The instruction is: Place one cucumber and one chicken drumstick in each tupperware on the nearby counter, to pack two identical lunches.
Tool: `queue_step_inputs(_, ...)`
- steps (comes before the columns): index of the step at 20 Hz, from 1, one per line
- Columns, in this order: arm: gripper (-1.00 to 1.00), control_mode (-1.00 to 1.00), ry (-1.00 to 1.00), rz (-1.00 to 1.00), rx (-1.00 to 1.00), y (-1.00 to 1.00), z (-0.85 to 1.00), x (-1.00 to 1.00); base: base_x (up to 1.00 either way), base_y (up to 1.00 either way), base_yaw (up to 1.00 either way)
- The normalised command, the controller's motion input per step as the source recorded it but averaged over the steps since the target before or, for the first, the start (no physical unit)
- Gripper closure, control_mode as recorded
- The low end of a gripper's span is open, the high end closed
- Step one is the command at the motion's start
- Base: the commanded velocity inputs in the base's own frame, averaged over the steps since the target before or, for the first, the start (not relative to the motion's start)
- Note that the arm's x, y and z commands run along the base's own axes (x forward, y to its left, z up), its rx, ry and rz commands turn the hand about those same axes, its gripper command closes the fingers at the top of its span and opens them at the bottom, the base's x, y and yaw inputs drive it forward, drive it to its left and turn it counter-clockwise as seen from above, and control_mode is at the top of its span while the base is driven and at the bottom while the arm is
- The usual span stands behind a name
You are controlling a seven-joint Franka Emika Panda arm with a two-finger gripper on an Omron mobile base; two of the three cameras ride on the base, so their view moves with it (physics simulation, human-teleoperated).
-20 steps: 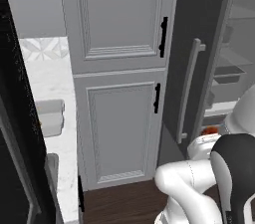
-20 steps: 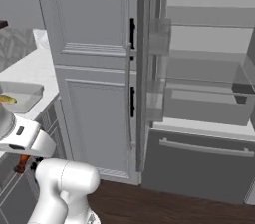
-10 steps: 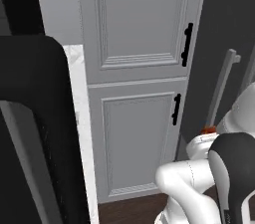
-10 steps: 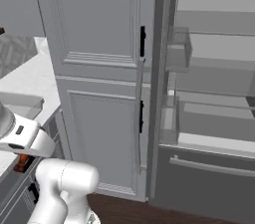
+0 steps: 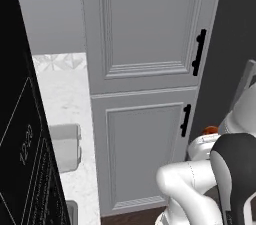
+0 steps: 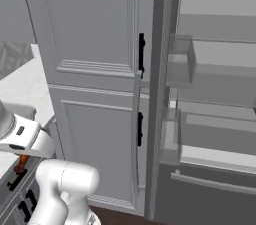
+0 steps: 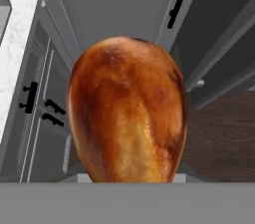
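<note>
Clearly the fingers are clamped on a chicken drumstick [image 7: 127, 111], whose browned bulb rises from between them in the hand view, in front of the tall grey cabinet [image 5: 150, 89]. A grey tupperware [image 5: 65, 146] sits on the white marble bench [image 5: 65, 99], left of the tall cabinet in the left base view, with the black appliance [image 5: 22, 144] nearer the camera beside it. The hold looks to be on the narrow end, so the heavy bulb could swing or slip out during travel. The arm is folded low beside the tall cabinet, so a wide swing toward the bench could knock the drumstick against the cabinet face or the black appliance.
</note>
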Motion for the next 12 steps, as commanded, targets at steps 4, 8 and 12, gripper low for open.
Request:
queue_step_inputs(4, 1.0, 1.0, 0.0, 0.0, 0.0, 0.0, 0.0, 0.0, 0.46, 0.19, 0.04)
queue_step_inputs(8, 1.0, 1.0, 0.0, 0.0, 0.0, 0.0, 0.0, 0.0, 0.47, 0.05, 0.16)
queue_step_inputs(12, 1.0, 1.0, 0.0, 0.0, 0.0, 0.0, 0.0, 0.0, 0.25, 0.16, 0.26)
